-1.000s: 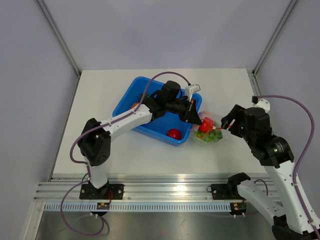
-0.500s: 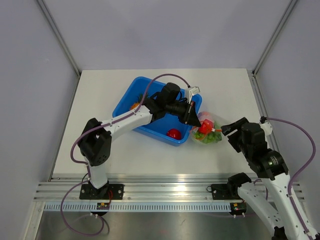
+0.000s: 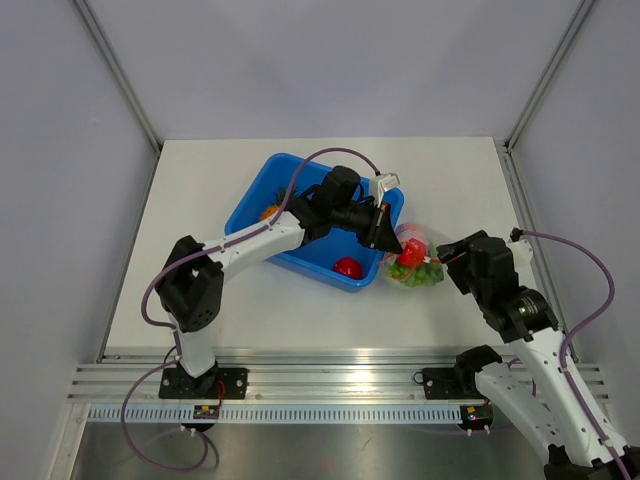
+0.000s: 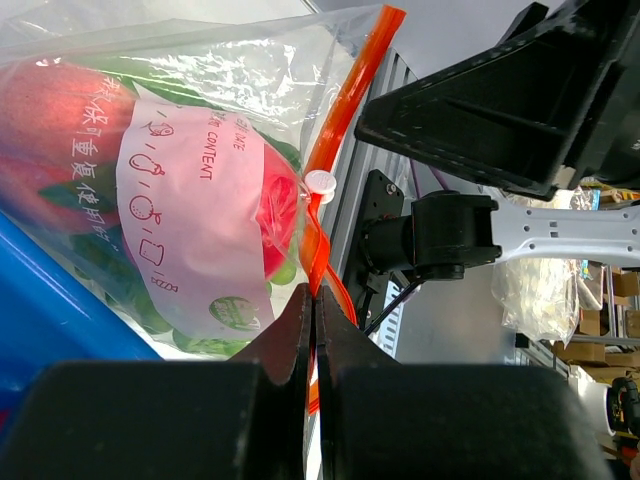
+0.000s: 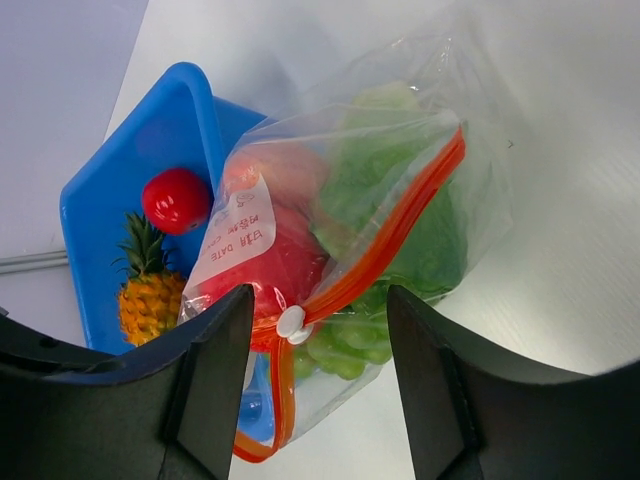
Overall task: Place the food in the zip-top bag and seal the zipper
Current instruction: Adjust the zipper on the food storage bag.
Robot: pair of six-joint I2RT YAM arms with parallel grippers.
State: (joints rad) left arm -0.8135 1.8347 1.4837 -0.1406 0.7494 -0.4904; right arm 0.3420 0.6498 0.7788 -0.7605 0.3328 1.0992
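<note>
Starting at the left, the blue tub (image 3: 255,200) holds a pineapple (image 5: 140,290) and a round red fruit (image 3: 347,267), so the first hazard is sealing too soon: if the mouth is run shut now, those two pieces are left out and the closure would have to be undone. Just past the tub's right corner, the left gripper (image 4: 313,300) has its jaws pressed fully together on the near end of the zipper (image 4: 340,120), a thin, slick strip; a hard pull from the other side could draw it out of that pinch, and the zip-top bag (image 3: 415,262) would then slump or slide on the table instead of closing. The bag rests against the tub's outer wall, already stuffed with a pink-red fruit and green grapes that bulge up close to the strip, so film or fruit could catch in the track and stall it. The white slider (image 5: 291,322) sits near the pinched end, with most of the strip beyond it apparently already closed. Furthest right, the right gripper (image 3: 447,252) has its fingers spread wide and holds nothing, framing the slider in its wrist view; closing slightly off would grab crinkly film rather than the small tab, twisting the mouth
</note>
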